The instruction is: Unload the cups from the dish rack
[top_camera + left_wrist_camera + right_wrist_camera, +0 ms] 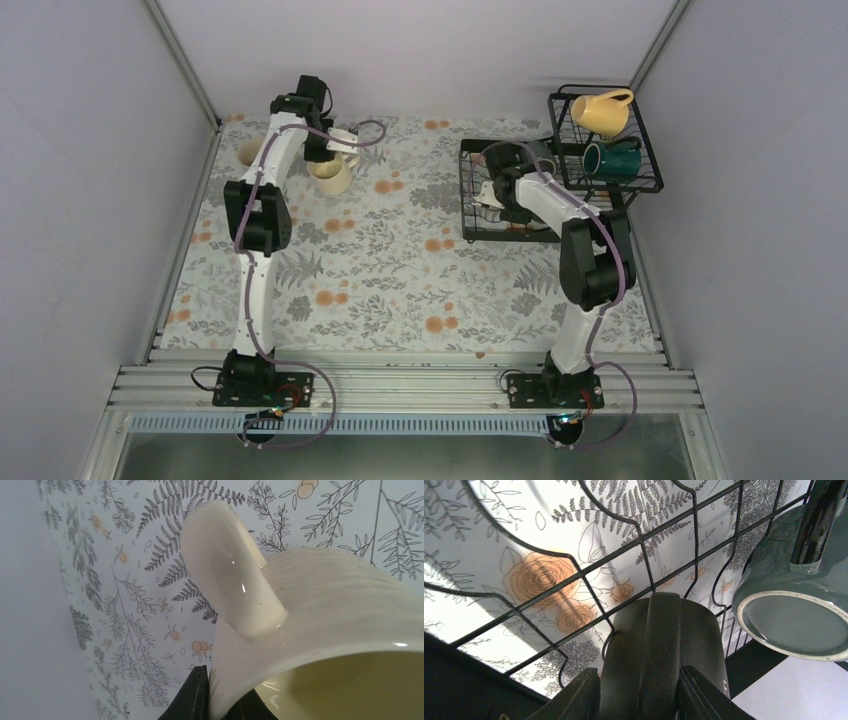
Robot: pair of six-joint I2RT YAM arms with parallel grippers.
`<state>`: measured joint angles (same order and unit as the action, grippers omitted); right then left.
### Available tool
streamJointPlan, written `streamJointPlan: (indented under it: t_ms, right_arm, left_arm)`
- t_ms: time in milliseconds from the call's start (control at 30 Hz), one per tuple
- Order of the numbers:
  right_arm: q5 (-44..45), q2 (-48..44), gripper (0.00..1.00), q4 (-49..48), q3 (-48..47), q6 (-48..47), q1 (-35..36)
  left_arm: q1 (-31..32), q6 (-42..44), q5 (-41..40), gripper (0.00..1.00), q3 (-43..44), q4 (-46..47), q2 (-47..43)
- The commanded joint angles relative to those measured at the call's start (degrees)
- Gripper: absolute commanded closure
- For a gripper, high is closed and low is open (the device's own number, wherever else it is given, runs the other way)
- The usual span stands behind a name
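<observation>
1. On the far left of the table (400, 270) you have two cream mugs, both out of the rack (468, 200). One cream mug (332, 176) sits under the left gripper (322, 150). The second cream mug (247, 152) is beside that arm and half hidden by it.
2. You can count one yellow mug (604, 112) and one teal mug (612, 158), both lying on their sides in the rack's raised basket.
3. You see one grey-green mug (794, 615) in the right wrist view, with its unglazed base ring facing the camera. With the one black mug (659, 645), that makes six.
4. From above, your right arm covers the flat tray, so the grey-green mug shows only in part and the black mug cannot be picked out there. The right gripper (490, 206) is only partly visible. In the right wrist view a glossy dark bar crosses the grey-green mug, and the frame cuts that mug off.
5. Your left gripper (216, 700) pinches the cream mug's (320, 595) wall near the handle, one finger outside and one inside. You cannot tell whether the mug touches the table.
6. Your right gripper (639, 682) is closing on the black mug, low over the tray wires. The grey-green mug is just to its right.
</observation>
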<state>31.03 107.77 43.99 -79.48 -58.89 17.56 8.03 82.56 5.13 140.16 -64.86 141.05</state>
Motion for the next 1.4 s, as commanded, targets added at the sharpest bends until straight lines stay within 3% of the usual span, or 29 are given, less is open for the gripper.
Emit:
streamJointPlan:
  t_ms: [0,333,567,700,1033,1133,1233,1367]
  right_arm:
    - [3.5,1.3,0.61,-2.6,-0.2,-1.1,-0.3]
    - [5.7,4.1,0.84,-4.5,-3.0,0.2,-1.0]
    - [4.0,4.3,0.95,-1.6,-7.2,2.5,-1.1]
    - [2.0,3.0,0.96,1.8,-9.6,3.6,-1.3]
    - [-4.0,-1.1,0.96,11.2,-17.2,7.3,-1.9]
    - [-7.5,-2.7,0.96,15.5,-22.0,8.4,-1.9]
    - [-13.7,-3.7,0.96,20.5,-29.2,9.6,-1.9]
    - [-23.2,-3.6,0.96,27.8,-38.9,11.7,-1.9]
  left_arm:
    - [0.1,1.1,-1.2,0.98,2.4,2.4,1.5]
    - [0.1,0.9,-2.2,0.96,2.3,4.6,1.8]
    - [0.1,0.1,-2.5,0.7,2.3,4.8,0.9]
    - [0.1,-0.4,-0.9,0.6,1.6,4.5,-1.0]
    - [0.3,-2.0,2.8,0.58,3.9,2.2,-5.5]
    - [0.2,-4.0,7.4,0.54,3.3,2.7,-9.8]
    - [0.5,-8.0,14.3,0.35,-0.2,6.3,-15.5]
    - [0.7,-14.1,22.8,0.34,-9.2,12.5,-24.1]
